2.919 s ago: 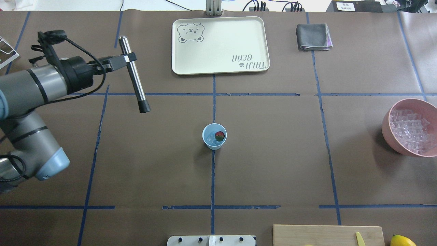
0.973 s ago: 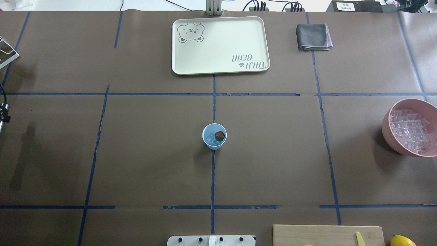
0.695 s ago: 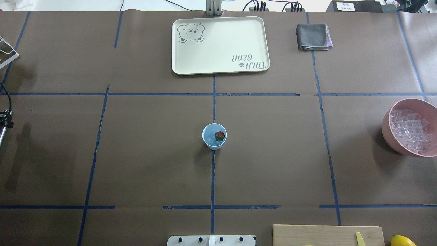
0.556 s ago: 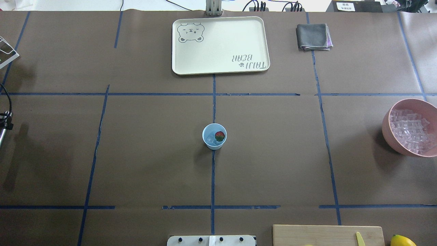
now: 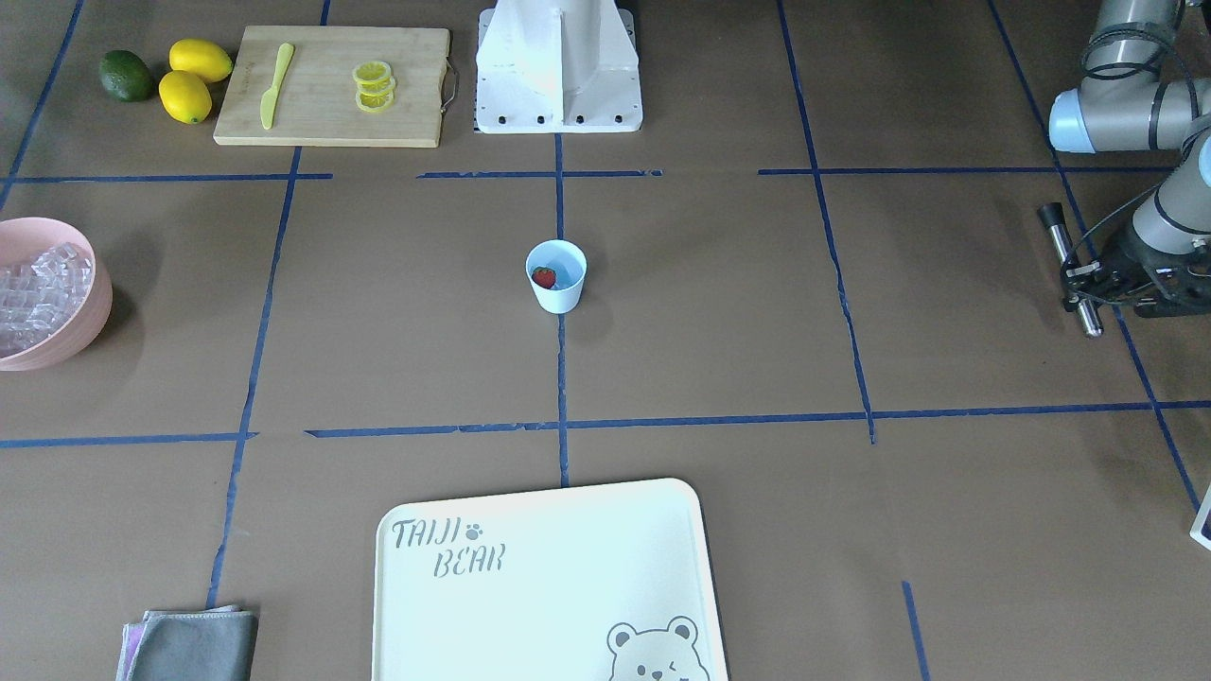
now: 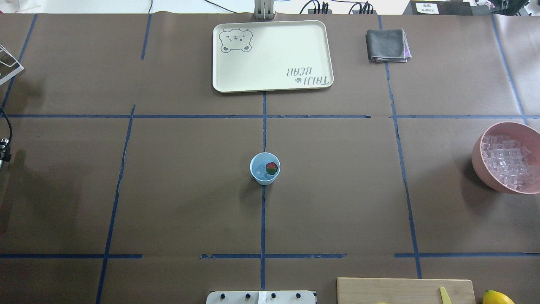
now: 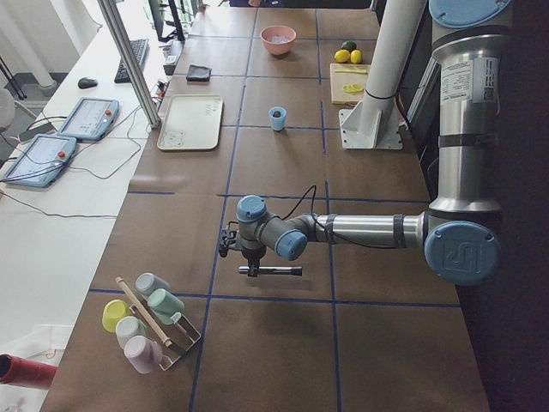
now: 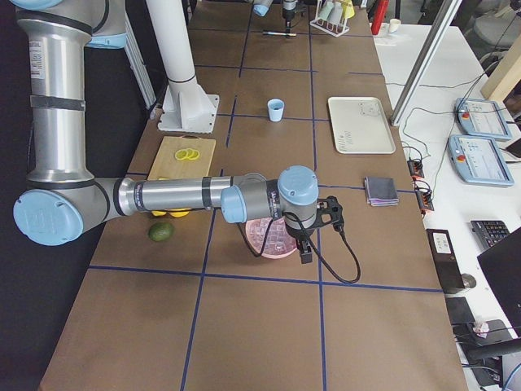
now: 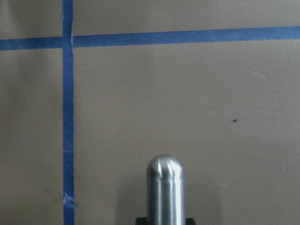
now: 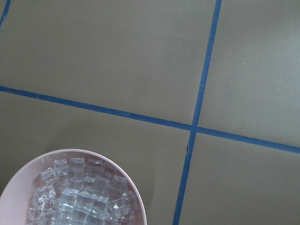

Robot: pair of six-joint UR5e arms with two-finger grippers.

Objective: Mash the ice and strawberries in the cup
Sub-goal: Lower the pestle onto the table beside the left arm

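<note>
The pale blue cup (image 6: 265,169) stands at the table's middle, with a red strawberry (image 6: 271,168) and clear ice (image 6: 260,170) inside; the front view shows the cup (image 5: 556,276) too. My left gripper (image 5: 1081,279) is far off at the table's left end, shut on a metal rod (image 5: 1067,255) with a dark tip. The rod's rounded end (image 9: 164,187) shows at the bottom of the left wrist view. In the exterior right view my right gripper (image 8: 305,248) hangs over the pink bowl (image 8: 273,236) of ice; I cannot tell if it is open or shut.
The pink bowl (image 6: 506,158) sits at the right edge. A cream tray (image 6: 272,57) and a grey cloth (image 6: 387,45) lie at the far side. A cutting board (image 5: 331,85) with lemon slices, lemons (image 5: 194,80) and a rack of cups (image 7: 146,318) stand nearby.
The left arm, with the rod, has pulled back leftward out of the overhead view since 2.9 s ago. Over the last second only a bit at the left edge shifts. The cup stays put.
</note>
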